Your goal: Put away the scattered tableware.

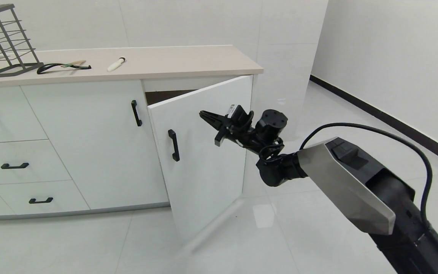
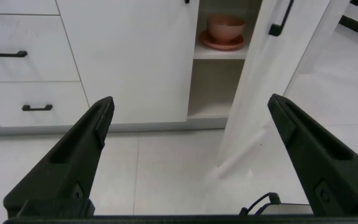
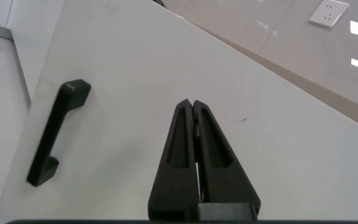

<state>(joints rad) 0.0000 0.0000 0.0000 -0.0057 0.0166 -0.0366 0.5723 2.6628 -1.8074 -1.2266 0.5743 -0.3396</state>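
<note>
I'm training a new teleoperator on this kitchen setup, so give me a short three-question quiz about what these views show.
1. True or false: the left end effector is shut on a spoon.
2. What sits on the shelf behind the open cabinet door?
A) a pink bowl on a plate
B) a kettle
C) a stack of glasses
3. Fill in: the wire rack stands on the ____.

Key
1. False: it is open and holds nothing.
2. A
3. countertop
</note>
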